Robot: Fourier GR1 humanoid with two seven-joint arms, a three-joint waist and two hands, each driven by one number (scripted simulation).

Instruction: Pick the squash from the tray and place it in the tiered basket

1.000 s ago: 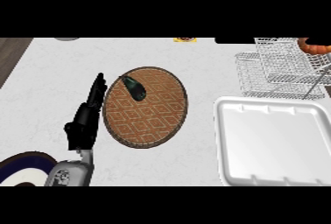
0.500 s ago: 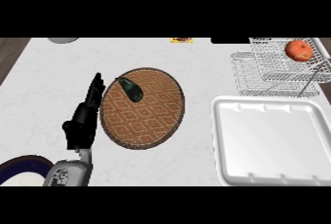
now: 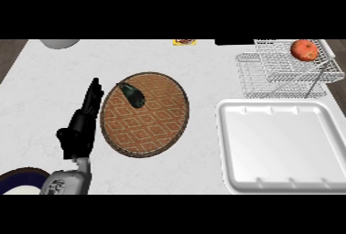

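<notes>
A dark green squash [image 3: 133, 95] lies on the upper left part of a round brown woven tray [image 3: 150, 137] in the middle of the counter. My left hand [image 3: 78, 130] lies just left of this tray, open, fingers straight and pointing away from me; the fingertips are level with the squash and a short way left of it, not touching it. The wire tiered basket [image 3: 270, 68] stands at the back right, with a round orange-red fruit [image 3: 305, 49] in its upper tier. My right hand is out of sight.
A large white rectangular tray [image 3: 226, 137] fills the right front of the counter, just below the basket. A dark-rimmed plate [image 3: 17, 180] shows at the lower left corner. A pale bowl [image 3: 59, 43] and a small yellow item [image 3: 184, 42] sit at the back edge.
The whole scene has slid left and slightly down in the view, so more of the basket and its fruit shows. My left hand has barely moved beside the round tray.
</notes>
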